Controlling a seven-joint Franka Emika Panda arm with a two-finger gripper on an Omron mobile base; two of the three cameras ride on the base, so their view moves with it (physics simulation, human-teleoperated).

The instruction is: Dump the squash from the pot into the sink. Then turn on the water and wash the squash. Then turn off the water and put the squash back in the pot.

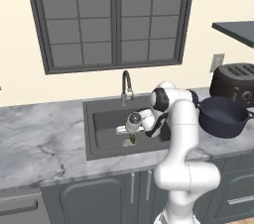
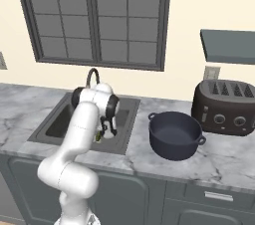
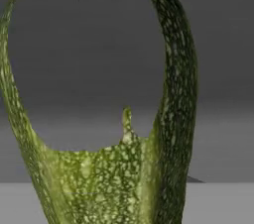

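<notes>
Best to lift the slim speckled green squash (image 1: 132,139), apparently gripped by the fingers (image 1: 132,136) over the dark grey recessed sink (image 1: 106,131), straight up clear of its front rim before swinging toward the round navy pot (image 1: 222,117) at the table's right end.

Wall: plain cream wall (image 1: 15,44), with a pale outlet plate (image 1: 217,62) at the right.
Window: wide dark-grey gridded window (image 1: 111,17) above the counter.
Counter: grey-veined marble countertop (image 1: 39,143).
Cabinets: dark grey-blue cabinet doors (image 1: 89,200) below it.
Appliance: black toaster (image 2: 224,108) at the wall.
Shelf: dark grey shelf (image 2: 229,46) above the toaster.
</notes>
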